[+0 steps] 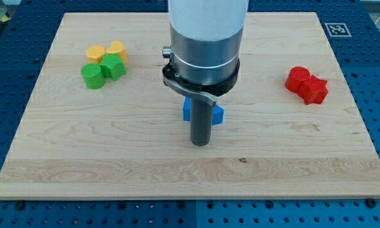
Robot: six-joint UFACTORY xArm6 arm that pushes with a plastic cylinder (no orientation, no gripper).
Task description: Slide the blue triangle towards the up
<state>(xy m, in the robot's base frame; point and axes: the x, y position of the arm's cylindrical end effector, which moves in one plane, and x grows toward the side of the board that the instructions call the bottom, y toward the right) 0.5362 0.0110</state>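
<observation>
Rod dead centre of the shot, and my tip point(201, 143) is planted on the wooden counter point(114, 158), just toward the view's bottom of the patch of blue point(216, 114). That blue sits right behind the rod, mid-counter, with a sliver peeking out on the view's left of the shaft and a bigger corner on the view's right; the rod hides so much that neither shape nor number of blocks can be made out, and whether the tip is actually touching any of it I cannot tell. No pincer on this arm, just the plain rod, so nothing is clenched or released.

Over at the view's upper left, a tight cluster: two yellow blocks point(106, 51) side by side, and just below them two green blocks point(102, 71), the left one a stubby cylinder, all four packed close together. Away at the view's right, well apart from everything else, two red blocks point(307, 84) pressed against each other. The big grey and white body of the arm point(206, 38) fills the view's top centre, looming over the blue.
</observation>
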